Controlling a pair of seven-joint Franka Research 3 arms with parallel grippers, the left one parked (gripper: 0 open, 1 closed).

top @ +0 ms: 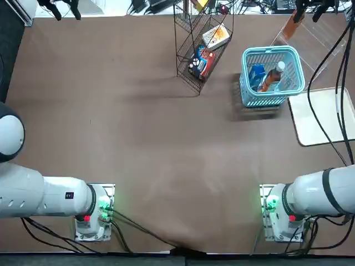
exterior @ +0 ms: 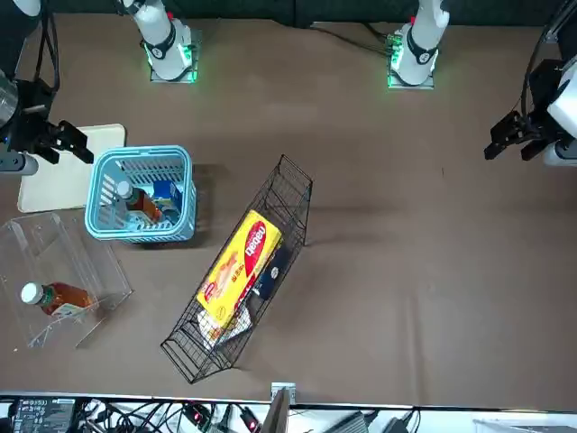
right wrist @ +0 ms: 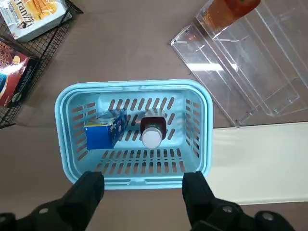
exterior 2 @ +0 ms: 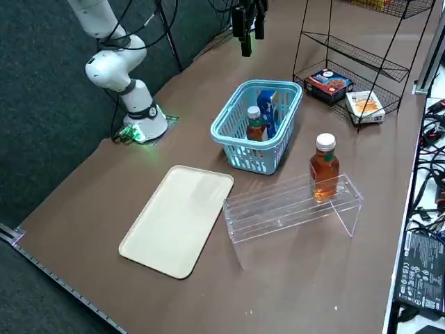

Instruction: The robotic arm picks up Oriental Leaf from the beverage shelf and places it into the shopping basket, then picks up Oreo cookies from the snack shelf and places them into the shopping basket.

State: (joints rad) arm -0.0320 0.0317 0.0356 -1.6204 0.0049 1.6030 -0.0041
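Right end effector (right wrist: 144, 179) hangs raised over the counter (top: 138, 138), near the shopping basket (right wrist: 139, 182); its fingers are spread apart, nothing between them. Basket sits toward the counter's far right corner. Inside it: one bottle of Oriental Leaf (right wrist: 153, 133), white cap up, leaning slightly, and beside it the Oreo cookies (right wrist: 102, 134), a blue pack. A second tea bottle (exterior 2: 324, 167) stands on the beverage shelf (exterior 2: 278, 211), the clear acrylic rack nearer that corner. Pale tray (exterior 2: 177, 219) lies flat just beside the basket, toward the counter's right edge. Snack shelf (exterior: 290, 203), black wire, stands at the far edge, left of the basket; it holds a yellow pack (exterior: 240, 268), a red-and-black pack (exterior 2: 329, 85) and a white box (exterior 2: 366, 106).
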